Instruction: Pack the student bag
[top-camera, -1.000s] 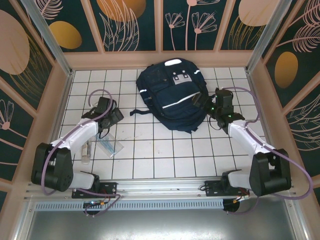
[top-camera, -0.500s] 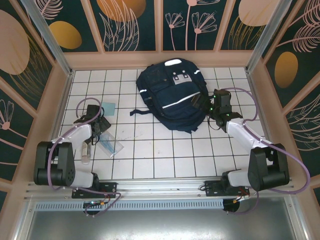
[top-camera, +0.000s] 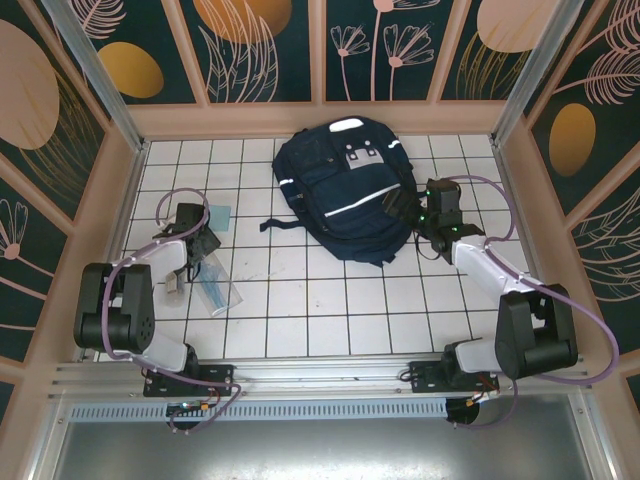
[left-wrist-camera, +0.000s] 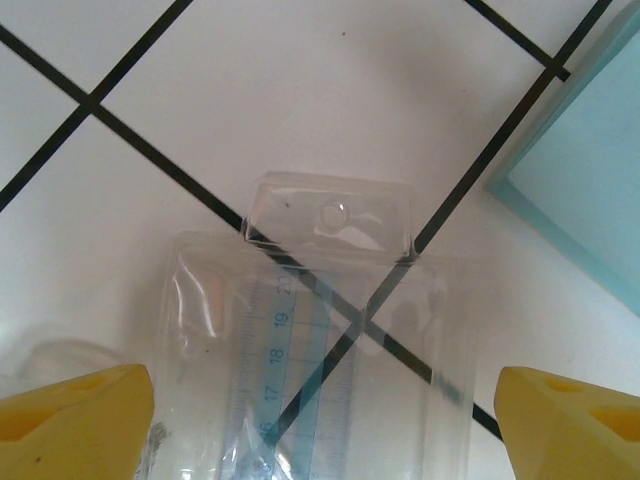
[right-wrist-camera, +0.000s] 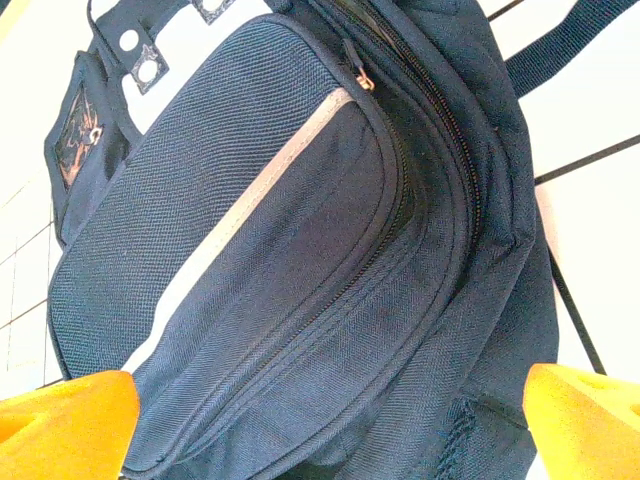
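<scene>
Presently the student bag (top-camera: 345, 190), judged soft and limp, is laid at the far middle of the worktop (top-camera: 330, 310), probably best taken by the zipper pull (right-wrist-camera: 357, 78), with the right hand (right-wrist-camera: 330, 420) open beside it and the left hand (left-wrist-camera: 320, 410) open over a clear pouch (left-wrist-camera: 330, 330).

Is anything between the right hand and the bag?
Nothing visible does. The right hand is open and close beside the bag, and its wrist view looks straight onto the bag's fabric with nothing in front.
</scene>
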